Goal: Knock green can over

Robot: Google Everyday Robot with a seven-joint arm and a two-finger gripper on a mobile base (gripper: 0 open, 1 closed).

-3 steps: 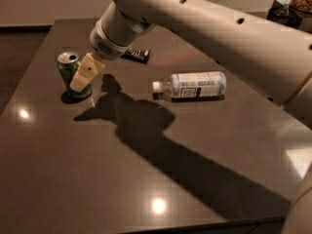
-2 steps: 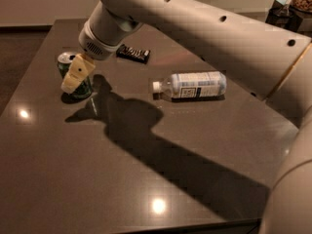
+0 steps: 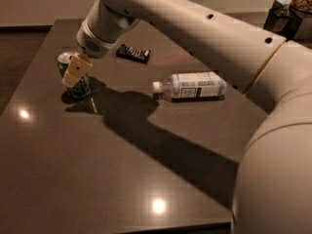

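Observation:
The green can (image 3: 80, 86) stands upright on the dark table (image 3: 97, 169) at the left, its silver top (image 3: 66, 57) partly showing. My gripper (image 3: 74, 72), with pale yellow fingers (image 3: 75, 68), hangs down right in front of the can and overlaps its upper half. The white arm reaches in from the right across the table. Whether the fingers touch the can I cannot tell.
A clear plastic bottle (image 3: 192, 86) with a white-blue label lies on its side mid-table. A dark snack bar wrapper (image 3: 132, 53) lies behind the arm. A dark bag (image 3: 287, 13) stands at the far right. The table's left edge is close to the can.
The arm has swung left and the gripper has moved slightly left, still over the can's upper part. The can stands in the same place.

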